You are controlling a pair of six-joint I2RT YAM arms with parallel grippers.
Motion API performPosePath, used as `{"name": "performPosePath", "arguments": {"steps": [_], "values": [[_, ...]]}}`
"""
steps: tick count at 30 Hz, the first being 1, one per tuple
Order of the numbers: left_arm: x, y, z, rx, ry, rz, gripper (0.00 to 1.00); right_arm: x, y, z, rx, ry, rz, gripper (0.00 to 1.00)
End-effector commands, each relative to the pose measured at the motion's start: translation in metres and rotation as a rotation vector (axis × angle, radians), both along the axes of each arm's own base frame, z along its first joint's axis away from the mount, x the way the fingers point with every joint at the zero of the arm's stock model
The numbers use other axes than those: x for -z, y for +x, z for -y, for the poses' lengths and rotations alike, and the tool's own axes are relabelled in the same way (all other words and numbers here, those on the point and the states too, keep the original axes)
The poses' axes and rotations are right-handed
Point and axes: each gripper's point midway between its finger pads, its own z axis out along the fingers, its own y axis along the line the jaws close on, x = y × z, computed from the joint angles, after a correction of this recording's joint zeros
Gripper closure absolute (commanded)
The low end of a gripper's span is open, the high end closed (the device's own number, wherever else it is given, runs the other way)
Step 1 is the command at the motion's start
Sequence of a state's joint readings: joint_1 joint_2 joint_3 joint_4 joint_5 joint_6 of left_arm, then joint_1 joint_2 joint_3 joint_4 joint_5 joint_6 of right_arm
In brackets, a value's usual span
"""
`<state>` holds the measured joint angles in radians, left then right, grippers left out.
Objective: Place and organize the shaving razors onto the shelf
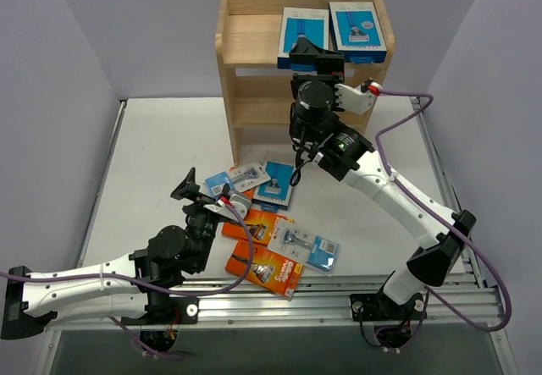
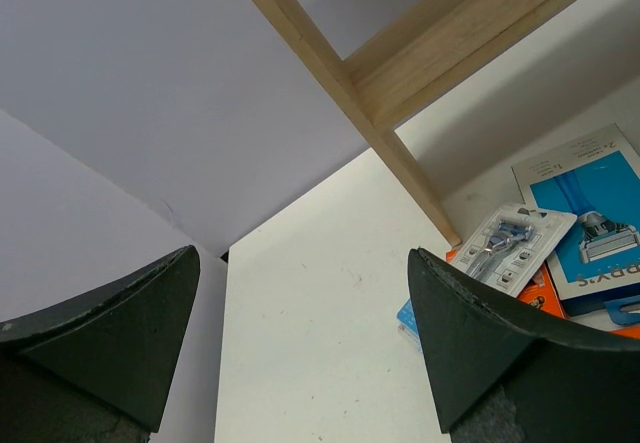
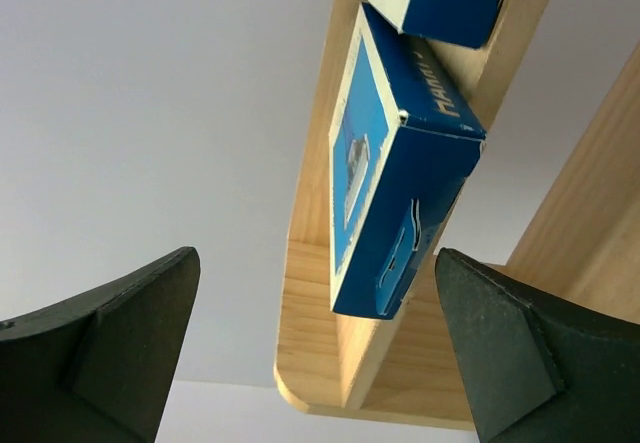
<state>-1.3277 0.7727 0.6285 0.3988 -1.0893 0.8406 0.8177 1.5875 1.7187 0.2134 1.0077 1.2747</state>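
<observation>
Top tier of the wooden shelf [image 1: 254, 41]: two razor packs side by side, both flat blue-and-white boxes with a razor picture on the face. The left box [image 3: 390, 183] has its near end over the front rail, dark blue side toward the right wrist camera. The right box [image 1: 357, 26] is just beside it. Middle and lower tiers: nothing seen on them.

Right gripper [image 1: 313, 53] is up at the top tier, just in front of the left box. Jaws spread wide, nothing between them, not touching the box.

Left gripper [image 1: 199, 190] is well above the table [image 1: 152, 163], jaws also wide and holding nothing.

The loose pile lies just right of the left gripper:
- clear blister card [image 2: 515, 248]
- third blue-and-white box [image 2: 590, 213]
- two orange boxes [image 1: 254, 227] overlapping
- another blister card [image 1: 306, 246] lying on them

The pile lies in front of the shelf's foot.
</observation>
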Motion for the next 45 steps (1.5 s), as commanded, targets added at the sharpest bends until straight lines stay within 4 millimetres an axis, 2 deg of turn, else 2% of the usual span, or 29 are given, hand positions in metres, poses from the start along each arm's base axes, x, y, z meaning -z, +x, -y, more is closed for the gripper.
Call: {"name": "performPosePath", "arguments": {"steps": [1,7,8,9,10,11,12,13,14,16,17,19,22,26,29,35,45], "values": [[-0.020,-0.001,-0.006,-0.014,-0.078,0.006,0.06,-0.022,-0.016,0.018,-0.012,0.054,0.050,0.00],[-0.019,0.000,-0.007,-0.017,-0.072,0.005,0.06,-0.008,-0.037,0.030,-0.069,0.067,0.025,0.00],[-0.020,0.000,-0.007,-0.019,-0.071,0.005,0.06,-0.013,-0.045,0.038,-0.076,0.076,0.036,0.03],[-0.019,0.000,-0.006,-0.019,-0.069,0.003,0.06,-0.006,-0.047,0.038,-0.080,0.052,0.028,0.08],[-0.019,0.001,-0.006,-0.019,-0.068,0.002,0.06,-0.007,-0.050,0.042,-0.078,-0.005,0.024,0.12],[-0.019,0.001,-0.006,-0.017,-0.068,0.002,0.06,-0.009,-0.053,0.044,-0.083,-0.036,0.020,0.18],[-0.019,0.000,-0.006,-0.018,-0.071,0.001,0.06,-0.017,-0.058,0.049,-0.086,-0.060,0.031,0.37],[-0.020,0.001,-0.007,-0.020,-0.071,0.002,0.06,-0.021,-0.060,0.050,-0.088,-0.101,0.030,0.44],[-0.021,0.000,-0.007,-0.020,-0.074,0.003,0.06,-0.021,-0.062,0.052,-0.086,-0.181,0.012,0.59],[-0.022,0.000,-0.010,-0.020,-0.086,0.005,0.06,-0.029,-0.064,0.052,-0.100,-0.260,0.001,0.77],[-0.023,0.000,-0.010,-0.015,-0.090,0.008,0.06,-0.029,-0.063,0.051,-0.102,-0.304,-0.014,0.81],[-0.024,-0.001,-0.011,-0.010,-0.100,0.010,0.06,-0.035,-0.064,0.049,-0.120,-0.334,-0.013,0.80],[-0.025,-0.001,-0.013,-0.010,-0.107,0.011,0.06,-0.030,-0.059,0.043,-0.152,-0.358,-0.019,0.79],[-0.024,-0.001,-0.011,-0.007,-0.101,0.010,0.06,-0.025,-0.044,0.028,-0.217,-0.356,-0.007,0.84],[-0.024,-0.001,-0.011,-0.004,-0.101,0.011,0.06,-0.021,-0.033,0.017,-0.267,-0.334,0.001,0.80],[-0.024,-0.002,-0.011,0.001,-0.107,0.012,0.06,-0.019,-0.011,0.001,-0.348,-0.291,0.030,0.81],[-0.025,-0.002,-0.011,0.008,-0.112,0.012,0.06,-0.016,0.005,-0.009,-0.370,-0.248,0.049,0.79]]}}
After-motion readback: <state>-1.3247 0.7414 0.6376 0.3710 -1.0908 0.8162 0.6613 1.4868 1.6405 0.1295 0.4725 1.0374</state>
